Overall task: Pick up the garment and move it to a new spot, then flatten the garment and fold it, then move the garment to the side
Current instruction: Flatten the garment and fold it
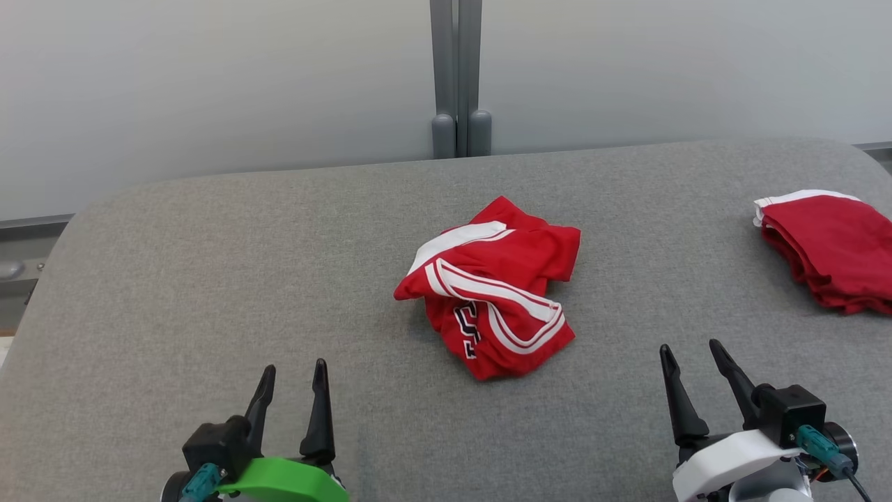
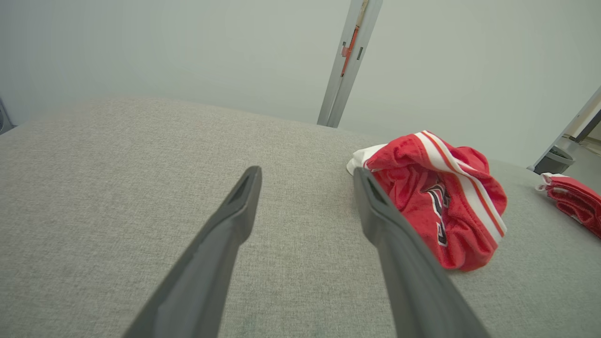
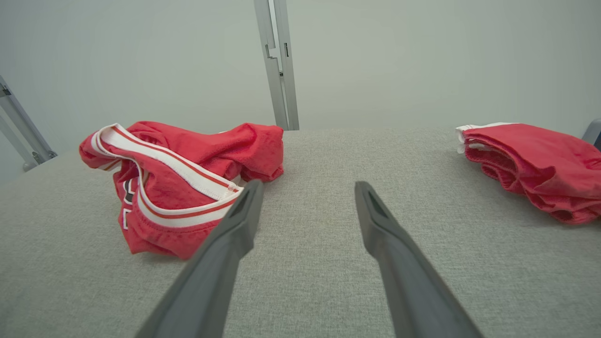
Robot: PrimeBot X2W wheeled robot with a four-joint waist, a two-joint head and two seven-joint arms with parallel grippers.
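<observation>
A crumpled red garment [image 1: 496, 284] with white stripes and dark lettering lies bunched in the middle of the grey table [image 1: 209, 279]. It shows at the right of the left wrist view [image 2: 436, 206] and at the left of the right wrist view [image 3: 178, 178]. My left gripper [image 1: 294, 376] sits open at the lower left, well short of the garment and left of it; its open fingertips point at bare table [image 2: 305, 176]. My right gripper [image 1: 693, 355] is open at the lower right, apart from the garment, with nothing between its fingertips [image 3: 307, 188].
A folded pile of red cloth [image 1: 833, 247] with a white edge rests at the table's right side, also in the right wrist view [image 3: 535, 164]. A grey post [image 1: 456, 77] stands behind the table's far edge against a pale wall.
</observation>
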